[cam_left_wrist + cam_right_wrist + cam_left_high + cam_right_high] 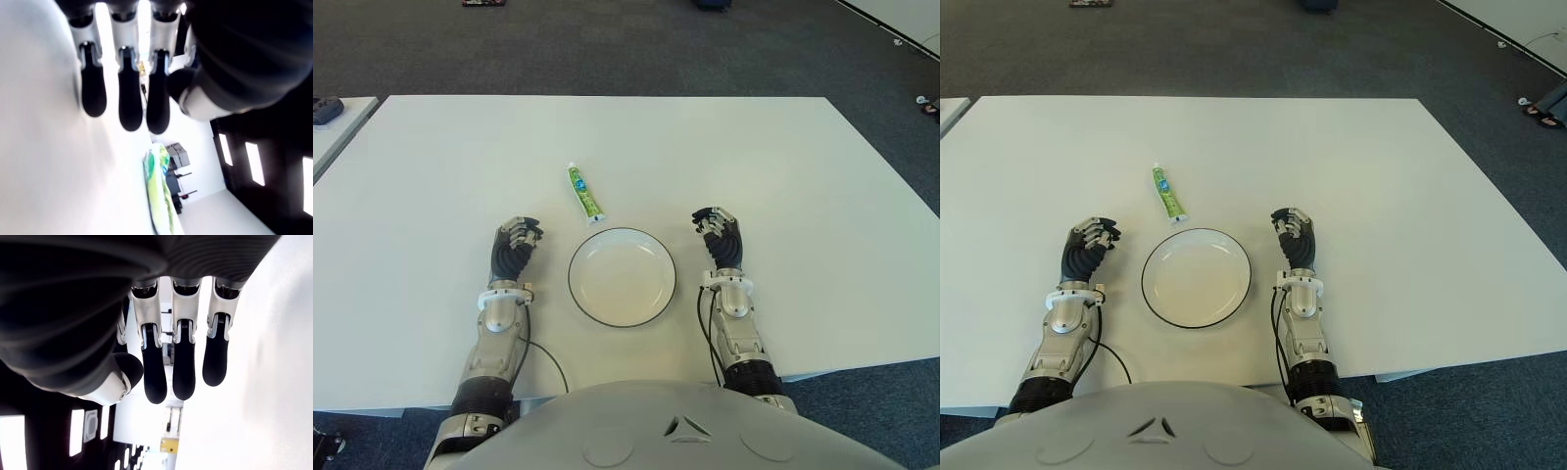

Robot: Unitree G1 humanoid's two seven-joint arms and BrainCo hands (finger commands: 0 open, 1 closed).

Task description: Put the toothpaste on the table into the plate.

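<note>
The toothpaste (585, 193) is a small green and white tube lying flat on the white table (754, 157), cap pointing away from me, just beyond the far left rim of the plate. The plate (622, 277) is white with a dark rim, stands right in front of me and holds nothing. My left hand (514, 245) shows left of the plate, fingers (131, 93) loosely bent and holding nothing; its wrist view shows the tube (159, 191) ahead of it. My right hand (717, 235) shows right of the plate, fingers (183, 367) relaxed, nothing in them.
A second table's corner with a dark object (325, 110) shows at the far left. Dark carpet (626, 49) surrounds the table. The tabletop reaches well beyond the tube and out to both sides.
</note>
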